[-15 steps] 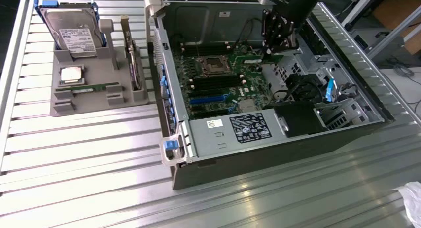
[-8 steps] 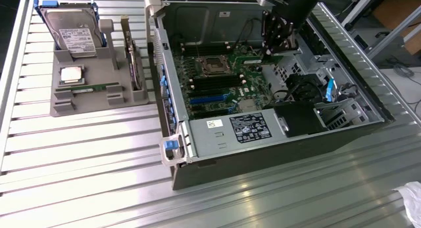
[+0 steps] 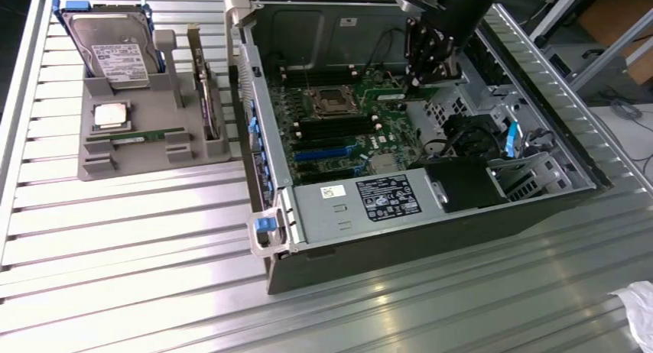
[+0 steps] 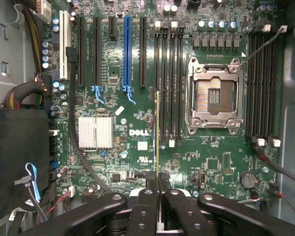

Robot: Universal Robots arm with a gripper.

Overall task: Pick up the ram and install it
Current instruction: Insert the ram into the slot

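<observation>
Ribbed metal tabletop (image 3: 122, 238) carries an open computer case (image 3: 408, 238) with its motherboard (image 4: 137, 142) facing up, and beside it, toward the exterior view's left, a grey holder (image 3: 133, 150) with a hard drive (image 3: 112, 47), a processor chip (image 3: 110, 116) and another green stick lying flat. Your pincer (image 4: 158, 184) is inside the case, above the motherboard, and its fingers (image 4: 148, 206) are closed almost fully on the ram (image 4: 158, 132). In the wrist view you see the ram edge-on, as a thin yellowish line running out from between the fingertips. What matters is how that line sits against the memory slots (image 4: 168, 83) next to the processor socket (image 4: 214, 96): the ram's long axis runs parallel to the black slots, and its edge lies along the outermost slot on the side away from the socket, or just beside it; you cannot tell from here whether it is centred over that slot. Nor can you tell whether it touches the slot, so treat it as not yet seated.
</observation>
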